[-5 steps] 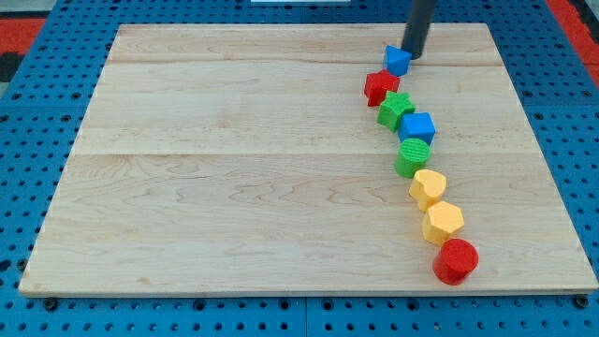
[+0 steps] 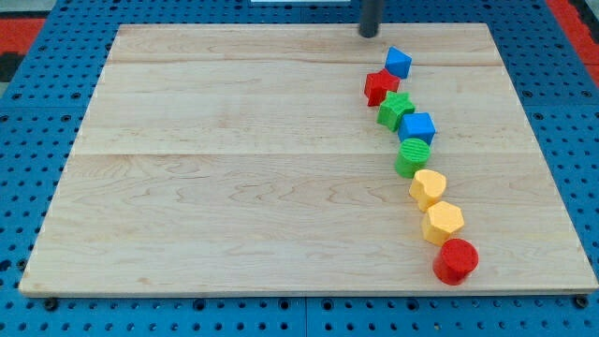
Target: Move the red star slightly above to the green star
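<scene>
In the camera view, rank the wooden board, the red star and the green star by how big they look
1. wooden board, by far the largest.
2. green star and red star: these look about alike, so I won't rank them.

A wooden board [image 2: 234,168] carries eight blocks in a curving line down its right side: blue [image 2: 399,62], red star [image 2: 380,87], green star [image 2: 396,109], blue cube [image 2: 417,127], green cylinder [image 2: 413,156], two yellow [image 2: 428,187] [image 2: 443,223], red cylinder [image 2: 456,260].

Red star [image 2: 380,86] at the green star's [image 2: 396,109] upper-left (touching); both flat, view's upper right
</scene>
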